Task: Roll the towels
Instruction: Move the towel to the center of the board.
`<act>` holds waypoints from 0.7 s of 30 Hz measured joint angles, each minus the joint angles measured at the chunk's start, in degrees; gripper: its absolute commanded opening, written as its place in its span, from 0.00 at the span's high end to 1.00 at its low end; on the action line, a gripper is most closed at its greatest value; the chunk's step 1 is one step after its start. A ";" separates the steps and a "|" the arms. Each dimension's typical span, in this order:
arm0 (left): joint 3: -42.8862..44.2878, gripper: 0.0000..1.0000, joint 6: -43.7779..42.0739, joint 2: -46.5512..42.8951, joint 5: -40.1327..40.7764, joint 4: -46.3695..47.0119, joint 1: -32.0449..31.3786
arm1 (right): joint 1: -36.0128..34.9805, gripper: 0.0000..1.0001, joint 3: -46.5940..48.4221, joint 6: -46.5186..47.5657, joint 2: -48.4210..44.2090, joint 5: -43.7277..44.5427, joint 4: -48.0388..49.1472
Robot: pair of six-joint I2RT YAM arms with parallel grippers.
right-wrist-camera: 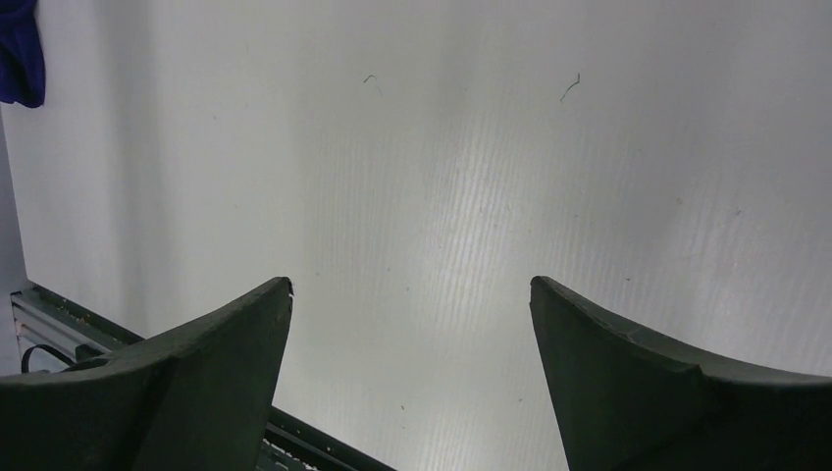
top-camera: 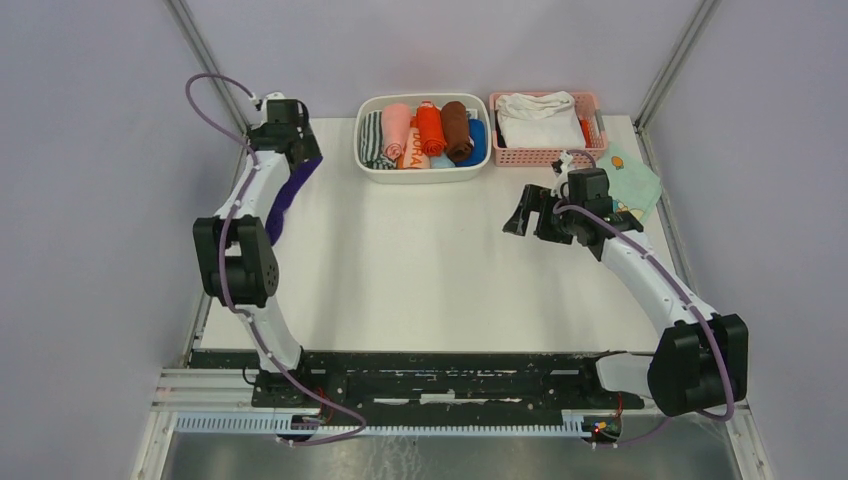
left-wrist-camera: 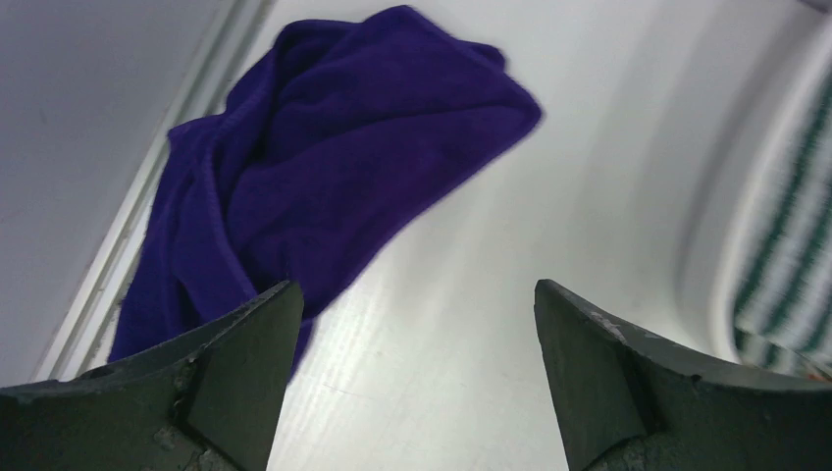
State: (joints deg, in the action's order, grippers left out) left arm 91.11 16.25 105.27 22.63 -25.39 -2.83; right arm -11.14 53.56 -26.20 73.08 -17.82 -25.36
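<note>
Crumpled deep purple soft cloth towel lies bunched at the white table's left edge. Left gripper hovers beside it, spread wide, empty; right gripper likewise spread. It looks light and floppy: probably pinch a free corner.

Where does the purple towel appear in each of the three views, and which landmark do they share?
Top external: the purple towel lies along the left edge of the white tabletop.
Left wrist: upper left, crumpled.
Right wrist: only a dark scrap in the top-left corner, probably the towel.
Shared landmark: the white tabletop.
</note>
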 measured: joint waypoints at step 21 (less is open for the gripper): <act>2.60 0.47 -2.56 19.63 -11.02 -1.14 11.06 | 0.00 0.00 -0.85 2.10 -1.90 2.05 -0.15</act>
State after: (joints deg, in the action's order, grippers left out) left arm 93.71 13.69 124.90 11.62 -26.52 8.23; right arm -11.14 52.71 -24.10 71.18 -15.77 -25.52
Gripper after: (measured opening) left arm 0.562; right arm 0.999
